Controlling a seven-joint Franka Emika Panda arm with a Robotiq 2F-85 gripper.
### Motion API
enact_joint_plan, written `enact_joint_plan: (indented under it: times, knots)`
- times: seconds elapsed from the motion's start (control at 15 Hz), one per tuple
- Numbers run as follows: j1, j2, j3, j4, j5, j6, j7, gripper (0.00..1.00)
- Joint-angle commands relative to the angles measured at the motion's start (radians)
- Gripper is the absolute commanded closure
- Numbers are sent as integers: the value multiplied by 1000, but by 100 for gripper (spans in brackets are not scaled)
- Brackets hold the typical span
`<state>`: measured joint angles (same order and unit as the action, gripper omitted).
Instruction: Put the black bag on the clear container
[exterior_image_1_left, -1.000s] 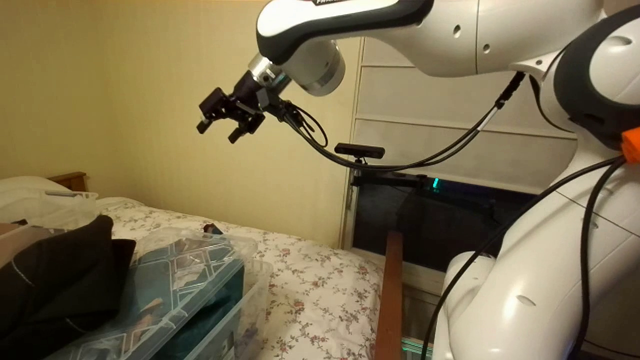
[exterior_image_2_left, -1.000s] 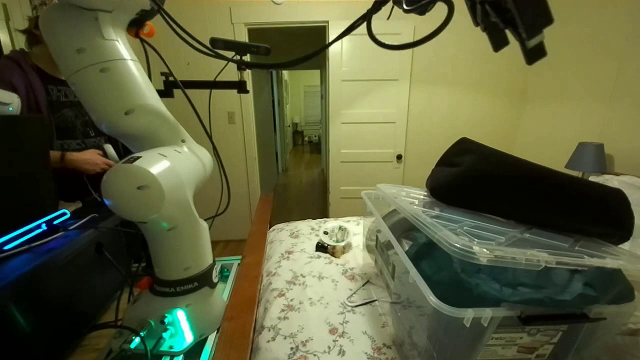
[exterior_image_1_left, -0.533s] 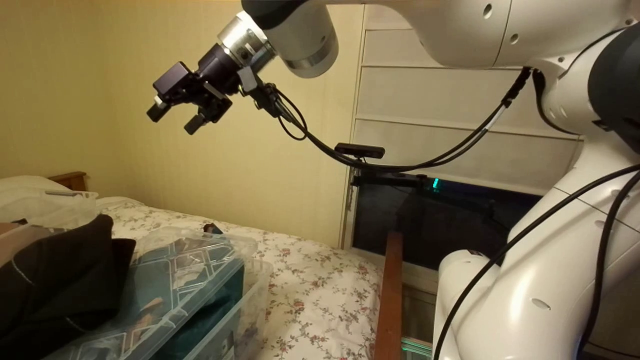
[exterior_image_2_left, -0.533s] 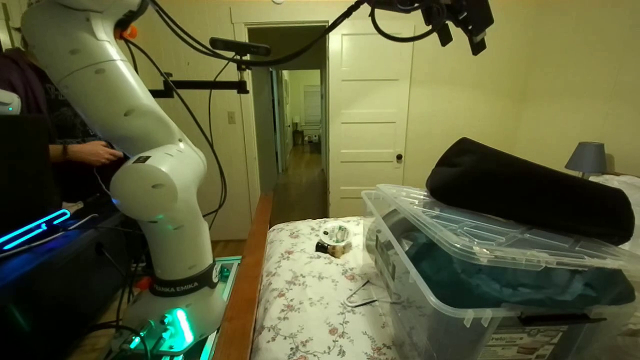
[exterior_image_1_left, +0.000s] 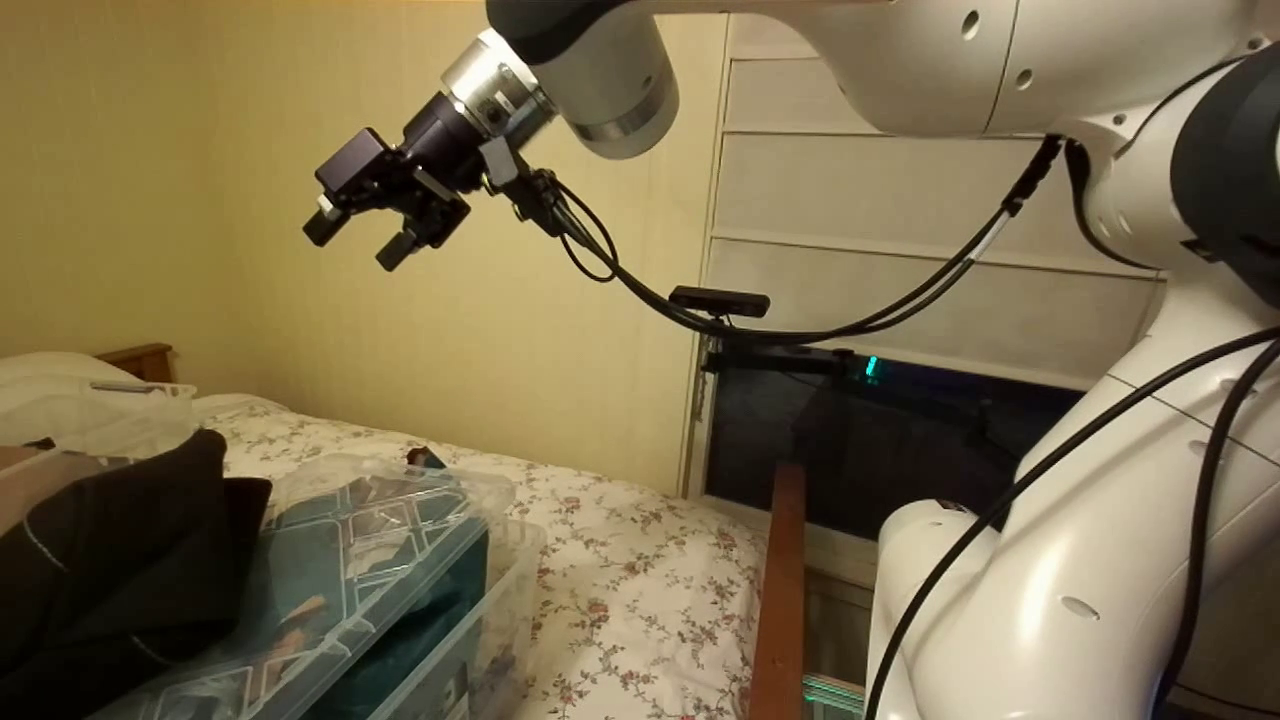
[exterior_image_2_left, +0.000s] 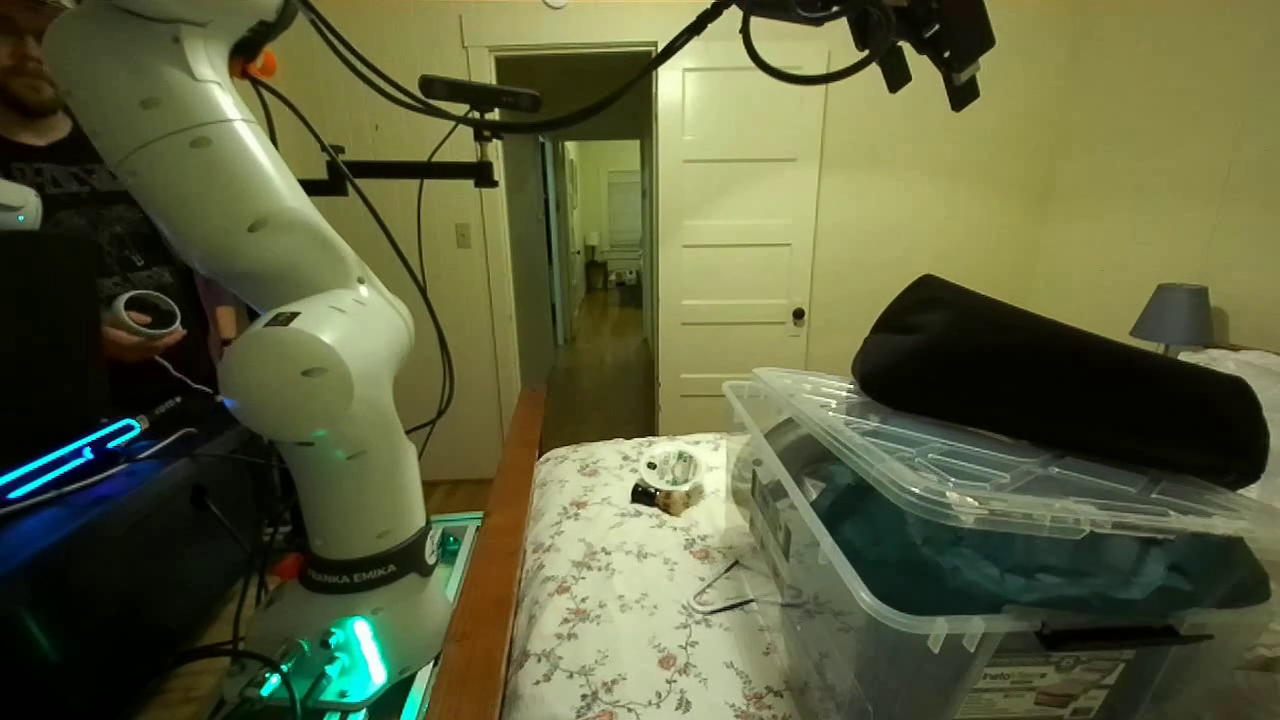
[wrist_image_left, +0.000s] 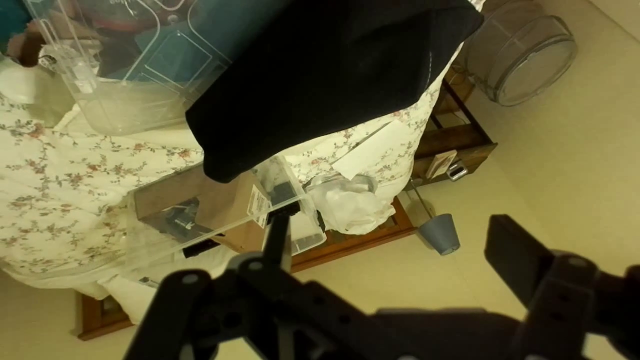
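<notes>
Over on the bed (exterior_image_2_left: 620, 610), the bag (exterior_image_2_left: 1050, 390) lies on the container (exterior_image_2_left: 930, 680), slumped across its tilted lid (exterior_image_2_left: 930, 470). The claw (exterior_image_1_left: 357, 244) hangs in the air, higher than the bag and well apart from it, jaws spread wide, holding nothing. A man (exterior_image_2_left: 75, 195) stands partly hidden behind the arm (exterior_image_2_left: 280, 215).

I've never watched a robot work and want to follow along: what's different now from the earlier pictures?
In both exterior views, the open gripper has shifted toward picture left and slightly up. The person at the edge of an exterior view has changed pose. Nothing was grabbed or let go. Unchanged: the black bag lies on the lid of the clear container.
</notes>
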<state>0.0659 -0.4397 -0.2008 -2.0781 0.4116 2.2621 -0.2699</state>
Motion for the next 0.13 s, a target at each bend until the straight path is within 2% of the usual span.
enact_joint_plan:
  times: [0.0, 0.07]
  knots:
    - [-8, 2, 5, 4, 4, -4, -2, 0]
    - [-8, 2, 5, 4, 4, -4, -2, 0]
